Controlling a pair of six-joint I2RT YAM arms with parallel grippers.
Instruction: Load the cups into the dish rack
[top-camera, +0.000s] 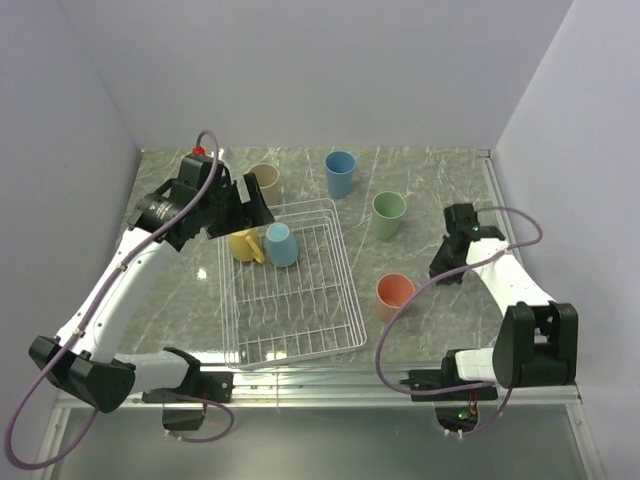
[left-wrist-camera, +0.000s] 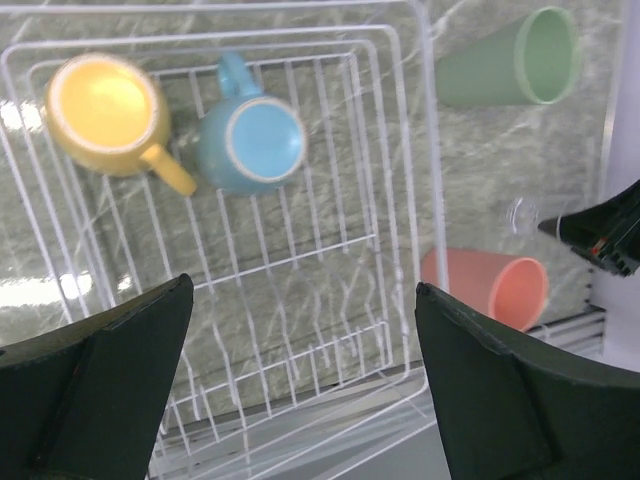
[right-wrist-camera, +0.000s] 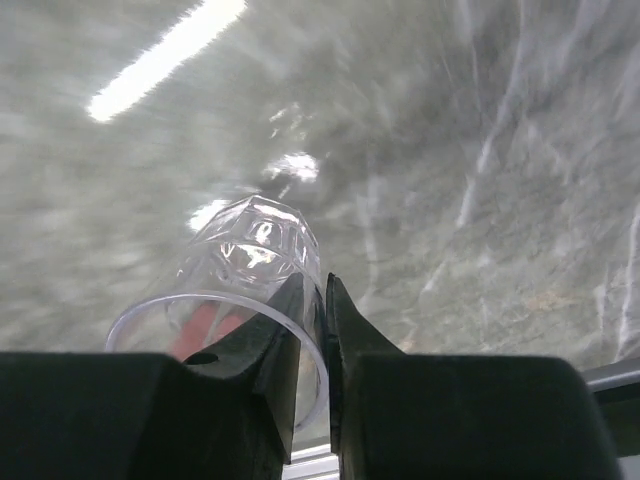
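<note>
The right claw (right-wrist-camera: 322, 292) is clamped on the rim of a clear faceted cup (right-wrist-camera: 255, 240), right of the dish rack (top-camera: 300, 300). The left claw (left-wrist-camera: 302, 300) hangs wide apart above the rack, which holds the yellow mug (left-wrist-camera: 105, 110) and the light-blue mug (left-wrist-camera: 250, 145). The salmon cup (top-camera: 394, 294) and green cup (top-camera: 389, 214) stand on the table (top-camera: 430, 170) right of the rack. The beige cup (top-camera: 265, 180) and blue cup (top-camera: 340, 172) are beyond its far edge.

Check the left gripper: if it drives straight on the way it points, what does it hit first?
Probably the bare wire floor of the rack. The open left gripper points down into it; the yellow mug and blue mug sit off that line. Depth unclear.
</note>
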